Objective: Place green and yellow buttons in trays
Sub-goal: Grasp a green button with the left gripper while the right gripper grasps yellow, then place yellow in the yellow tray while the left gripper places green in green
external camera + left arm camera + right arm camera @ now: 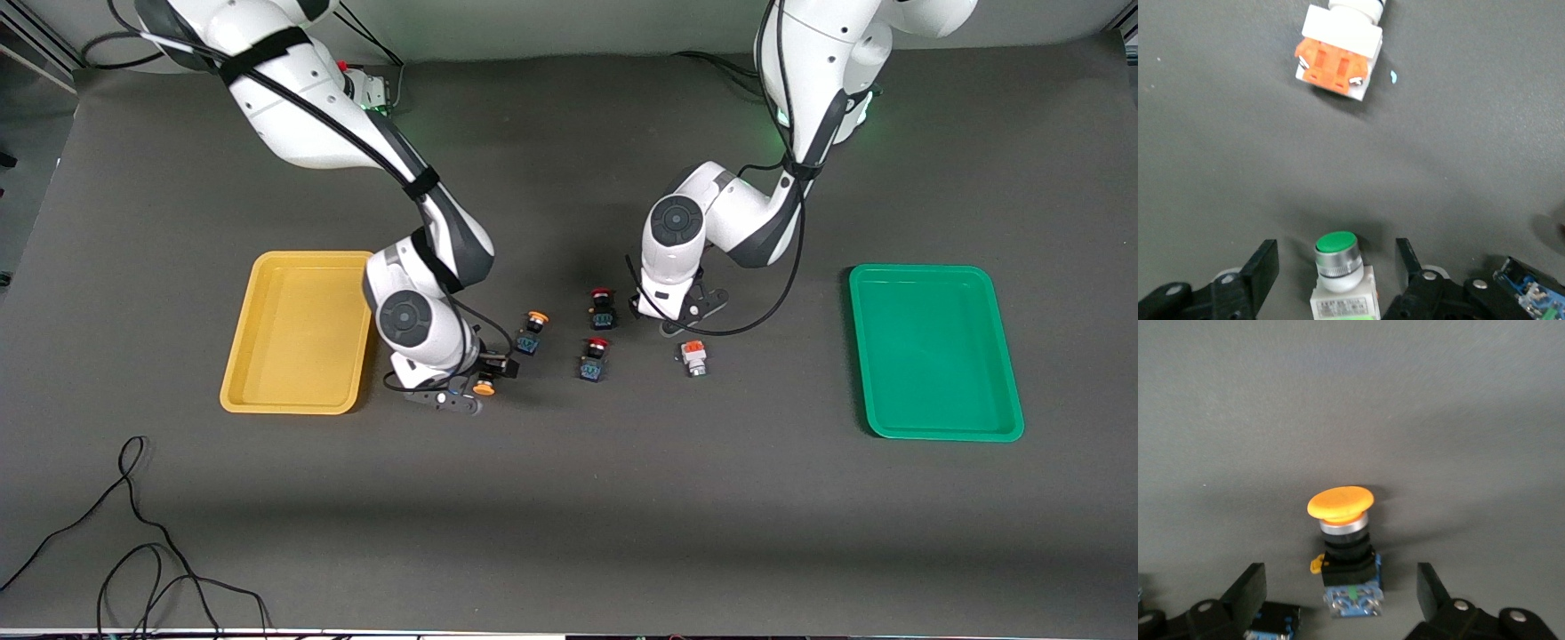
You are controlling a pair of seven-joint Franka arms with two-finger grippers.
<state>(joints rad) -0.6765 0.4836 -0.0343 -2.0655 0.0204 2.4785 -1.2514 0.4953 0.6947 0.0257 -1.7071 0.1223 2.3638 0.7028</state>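
While both arms hang low over the worktop [569, 498], we go big to small. Yellow tray [298, 332] lies at the right arm's end, green tray [935, 352] at the left arm's end, both bare inside as far as we see.

Right pincer [462, 391] sits just beside the yellow tray, w/ a yellow button [1343, 547] between its spread fingers [1245, 593]; nothing gripped yet. In the right wrist view the button lies on its side, long axis running straight out from the pincer, cap pointing away, blue base toward the wrist. So we judge the fingers already bracket the body across its short width: close, lift, swing to the yellow tray right alongside. A second yellow button [532, 331] lies close by, a bit farther from the front camera.

Left pincer [1338, 270] is over the green button [1340, 273], fingers [1261, 267] wide apart either side, not touching. Same layout: cap away from the wrist, white body toward it. Green tray is well apart, so that's the longer carry.

Orange-red button [693, 356] lies nearer the front camera than the left pincer. Two red buttons [596, 333] sit btwn the arms.
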